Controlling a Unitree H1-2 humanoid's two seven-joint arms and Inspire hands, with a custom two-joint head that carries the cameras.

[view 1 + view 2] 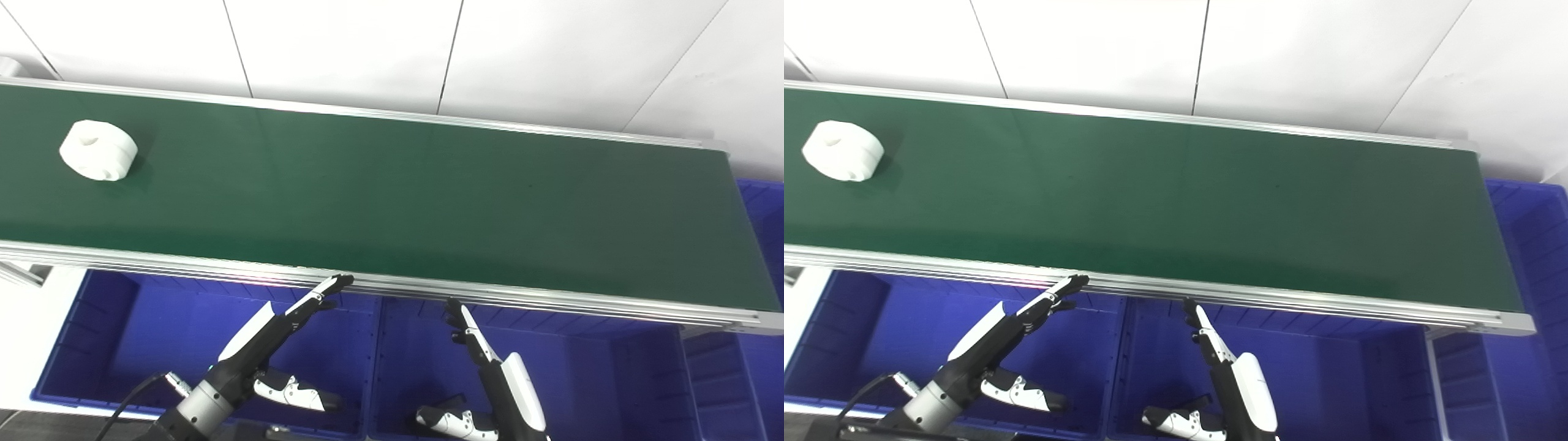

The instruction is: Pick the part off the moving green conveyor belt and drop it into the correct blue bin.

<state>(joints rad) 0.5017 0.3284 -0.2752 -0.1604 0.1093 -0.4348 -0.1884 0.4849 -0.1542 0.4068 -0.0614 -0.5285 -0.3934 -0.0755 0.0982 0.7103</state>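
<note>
A white round part (98,150) with a hole in its top lies on the green conveyor belt (392,202) at the far left; it also shows in the right eye view (843,158). My left hand (275,334) is open, fingers stretched up to the belt's near rail, above the left blue bin (110,331). My right hand (490,373) is open, fingers pointing up just below the rail, above the middle blue bin (588,367). Both hands are empty and far from the part.
An aluminium rail (490,294) runs along the belt's near edge. A third blue bin (1531,245) stands past the belt's right end. A white panelled wall (392,49) rises behind the belt.
</note>
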